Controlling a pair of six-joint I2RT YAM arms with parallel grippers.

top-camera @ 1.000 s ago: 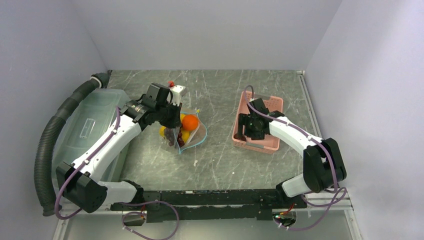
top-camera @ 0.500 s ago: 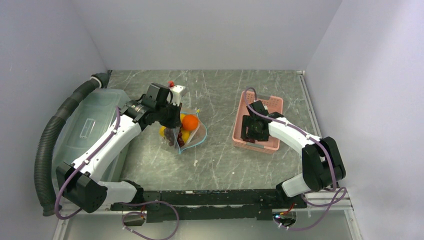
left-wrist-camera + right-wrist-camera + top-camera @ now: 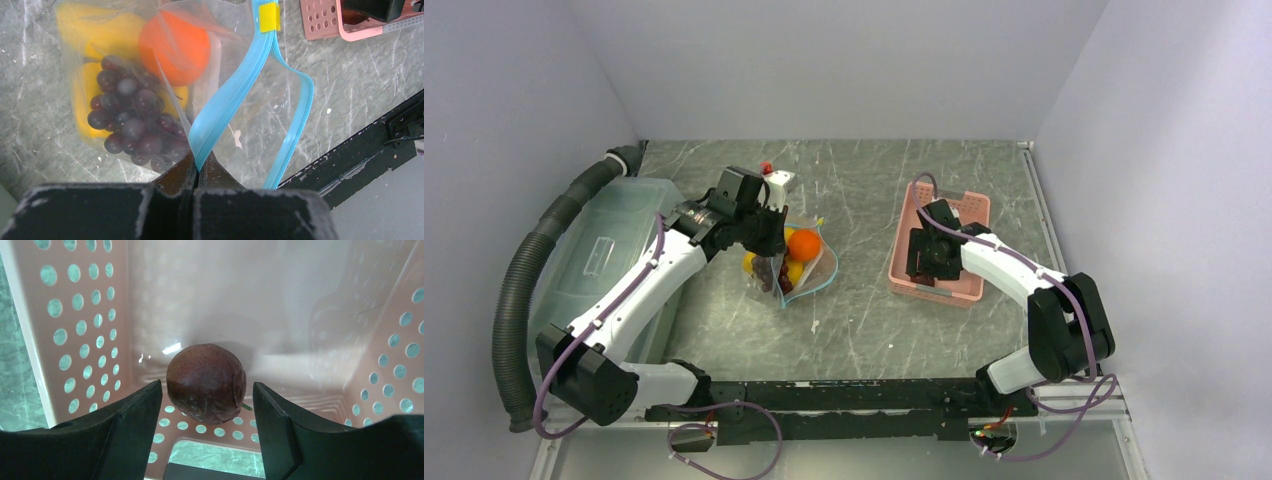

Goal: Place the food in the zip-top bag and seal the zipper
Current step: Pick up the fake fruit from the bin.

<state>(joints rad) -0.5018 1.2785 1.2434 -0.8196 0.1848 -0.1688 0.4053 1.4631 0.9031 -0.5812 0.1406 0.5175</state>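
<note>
Inside the pink perforated basket (image 3: 969, 205), the right gripper (image 3: 206, 386) sits deeper, open around a maroon round fruit (image 3: 206, 372); the left gripper (image 3: 197, 167) still pinches the teal zipper (image 3: 230, 95).

You get a bright, evenly lit overhead view (light falling from above) with only soft shadows on the table (image 3: 864, 310). In your right wrist view, white glare streaks the pink basket (image 3: 225, 295); in the left, the clear bag (image 3: 175, 95) shows faint reflections

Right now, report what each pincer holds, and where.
Left pincer pinches the zip-top bag by its zipper. Right pincer holds nothing, open around a brown fruit.
</note>
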